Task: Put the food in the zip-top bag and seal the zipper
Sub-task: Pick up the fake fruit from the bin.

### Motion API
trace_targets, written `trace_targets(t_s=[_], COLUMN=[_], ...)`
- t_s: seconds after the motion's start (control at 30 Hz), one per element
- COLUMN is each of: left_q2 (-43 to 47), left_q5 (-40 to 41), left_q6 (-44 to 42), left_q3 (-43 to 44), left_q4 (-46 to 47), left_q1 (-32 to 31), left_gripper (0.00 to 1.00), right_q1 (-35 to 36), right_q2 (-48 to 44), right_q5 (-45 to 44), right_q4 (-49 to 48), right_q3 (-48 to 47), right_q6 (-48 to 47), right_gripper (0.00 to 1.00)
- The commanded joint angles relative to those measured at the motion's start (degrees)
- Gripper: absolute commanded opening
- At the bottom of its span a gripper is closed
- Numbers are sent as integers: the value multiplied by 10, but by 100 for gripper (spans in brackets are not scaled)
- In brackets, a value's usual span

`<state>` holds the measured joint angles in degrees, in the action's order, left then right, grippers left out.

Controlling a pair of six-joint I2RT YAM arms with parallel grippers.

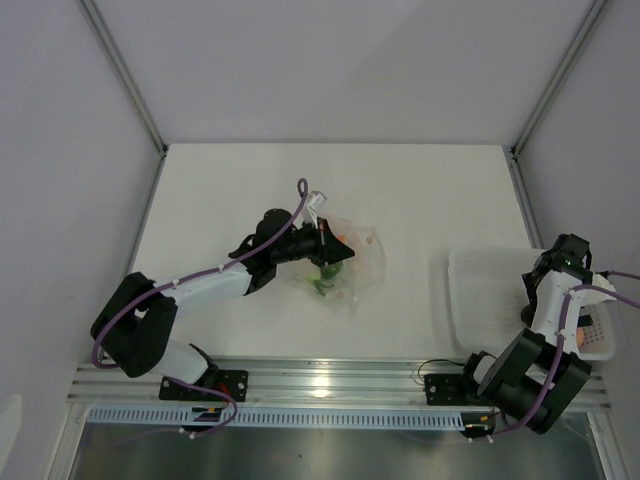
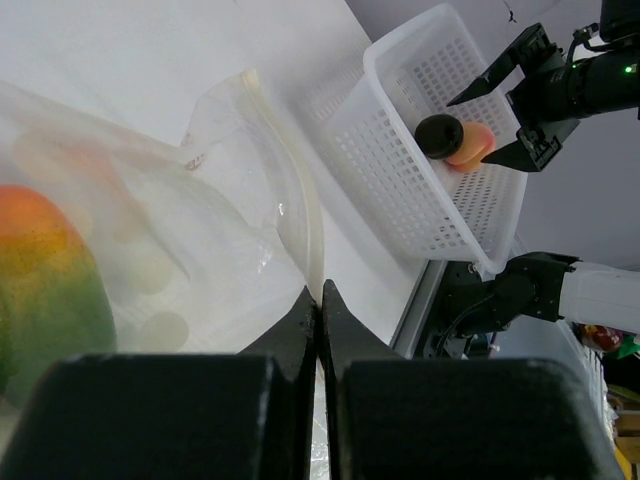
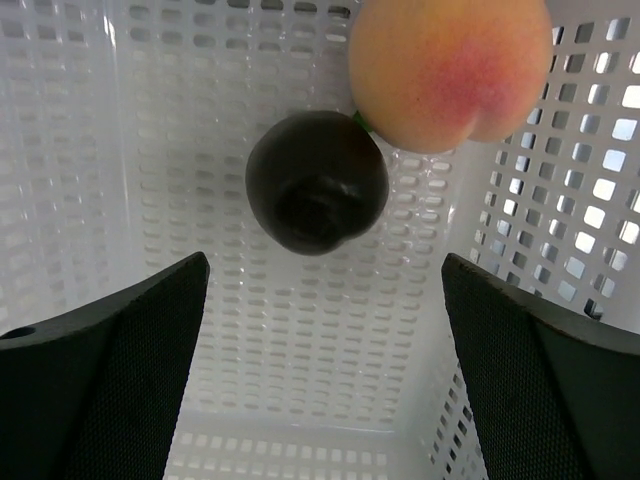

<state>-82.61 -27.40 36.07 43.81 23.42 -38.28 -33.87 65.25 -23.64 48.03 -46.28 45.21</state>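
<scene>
The clear zip-top bag (image 1: 358, 268) lies crumpled at the table's middle. An orange-green toy fruit (image 2: 40, 290) and pale pieces show through it. My left gripper (image 1: 340, 254) is shut on the bag's mouth edge, and the pale zipper strip (image 2: 303, 200) runs up from between the fingertips (image 2: 320, 296). My right gripper (image 1: 563, 256) hangs open and empty over the white basket (image 1: 487, 300). Below it, in the right wrist view, lie a small dark-purple fruit (image 3: 317, 182) and an orange-peach round one (image 3: 450, 70). The open gripper (image 3: 325, 264) is above them and touches neither.
The white slotted basket (image 2: 400, 180) stands at the right, close to the table's right edge. An aluminium rail (image 1: 330, 380) runs along the near edge by the arm bases. White walls enclose the table at the back and sides.
</scene>
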Motion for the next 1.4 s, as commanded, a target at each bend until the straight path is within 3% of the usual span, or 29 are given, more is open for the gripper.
trace_targets(t_s=[0.0,0.73,0.9,0.97,1.0,1.03,1.07,1.1,1.17,1.23,1.37], left_q2=[5,-5,-11,-13,-16,-16,-17,-17,-19,-19,-8], left_q5=[-20,-10,-15,-17,-16,-17,-17,-17,-14,-6,5], left_q6=[10,8,12,15,15,15,15,15,9,-1,-4], left_q3=[-3,-13,-13,-16,-16,-15,-19,-21,-27,-22,-30], left_q4=[42,42,51,53,57,57,58,59,62,47,56], left_q1=[6,3,1,1,1,0,0,-2,-3,-2,-4], left_gripper=[1,1,1,1,1,1,1,1,1,1,1], right_q1=[-9,-10,-10,-10,-10,-10,-10,-10,-9,-8,0], right_q2=[18,133,146,142,138,137,134,131,126,114,90], right_q5=[-5,-44,-50,-50,-49,-48,-43,-40,-31,-11,0], right_q4=[-38,-164,-170,-174,-175,-175,-177,-177,-172,-178,-163], right_q3=[1,40,44,49,50,51,54,54,55,59,58], right_q6=[4,-10,-10,-12,-14,-17,-24,-26,-28,-39,-43], right_gripper=[99,99,94,88,78,74,66,50,45,31,19])
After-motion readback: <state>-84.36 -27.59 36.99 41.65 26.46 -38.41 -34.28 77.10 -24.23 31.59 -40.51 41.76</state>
